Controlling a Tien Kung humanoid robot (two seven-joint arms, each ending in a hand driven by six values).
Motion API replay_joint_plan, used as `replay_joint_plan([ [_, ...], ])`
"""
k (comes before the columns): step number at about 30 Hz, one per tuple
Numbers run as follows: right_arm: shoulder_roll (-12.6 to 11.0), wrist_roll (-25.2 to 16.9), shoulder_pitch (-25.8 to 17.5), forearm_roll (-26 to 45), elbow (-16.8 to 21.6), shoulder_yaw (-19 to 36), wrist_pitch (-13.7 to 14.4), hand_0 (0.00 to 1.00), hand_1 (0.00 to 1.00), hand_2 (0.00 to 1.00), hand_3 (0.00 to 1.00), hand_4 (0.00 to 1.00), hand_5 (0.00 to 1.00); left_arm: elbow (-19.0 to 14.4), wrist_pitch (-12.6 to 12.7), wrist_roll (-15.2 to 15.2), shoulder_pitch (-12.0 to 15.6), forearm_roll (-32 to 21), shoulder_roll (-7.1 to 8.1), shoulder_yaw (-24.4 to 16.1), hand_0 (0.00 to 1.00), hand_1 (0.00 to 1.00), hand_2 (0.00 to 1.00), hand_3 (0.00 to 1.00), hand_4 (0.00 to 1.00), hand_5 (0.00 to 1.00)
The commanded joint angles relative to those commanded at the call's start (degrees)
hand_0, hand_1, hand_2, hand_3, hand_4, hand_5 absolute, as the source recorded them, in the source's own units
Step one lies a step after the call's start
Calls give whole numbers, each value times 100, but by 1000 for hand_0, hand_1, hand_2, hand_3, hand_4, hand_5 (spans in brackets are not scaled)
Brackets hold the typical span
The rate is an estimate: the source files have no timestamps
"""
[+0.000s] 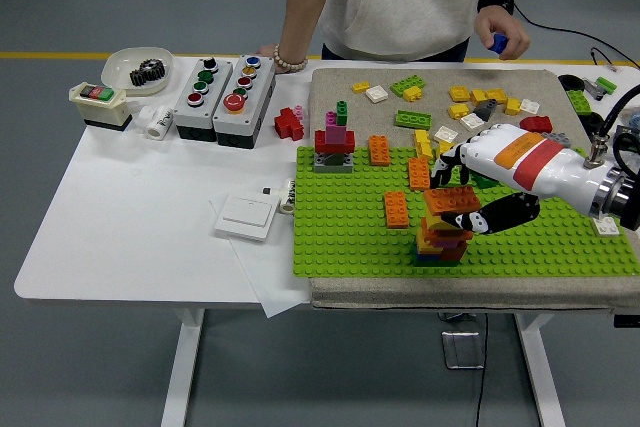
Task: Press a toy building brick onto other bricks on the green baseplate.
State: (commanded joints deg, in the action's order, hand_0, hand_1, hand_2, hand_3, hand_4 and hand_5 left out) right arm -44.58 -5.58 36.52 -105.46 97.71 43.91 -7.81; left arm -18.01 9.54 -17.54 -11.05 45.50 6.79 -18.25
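The flat green studded baseplate (340, 237) sits nearest. The white right hand (478, 185) has its fingers (462, 220) pinching an orange plastic brick (451, 199) right on top of the small multicolour brick stack (443, 237). Looks light, rigid and a bit slick, so I'd hold it by its long sides. No readable writing anywhere. Beyond the fingers, loose yellow bricks (470, 99) lie scattered, and a person's hand (497, 32) holds something blue.

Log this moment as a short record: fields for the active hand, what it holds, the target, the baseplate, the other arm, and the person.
active hand: right hand
holds: orange brick, on top of the stack
target: brick stack
baseplate: green baseplate, also carries a red and pink tower
other arm: left, out of view
person: far side, one hand holding a small blue piece
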Motion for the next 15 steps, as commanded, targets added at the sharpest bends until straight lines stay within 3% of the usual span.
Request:
replay_joint_plan([
  [15,52,4,-50,-17,-225,7,25,389,466,572,547,735,354,-6,10,-1,27,27,2,-2,807,770,747,586,651,662],
])
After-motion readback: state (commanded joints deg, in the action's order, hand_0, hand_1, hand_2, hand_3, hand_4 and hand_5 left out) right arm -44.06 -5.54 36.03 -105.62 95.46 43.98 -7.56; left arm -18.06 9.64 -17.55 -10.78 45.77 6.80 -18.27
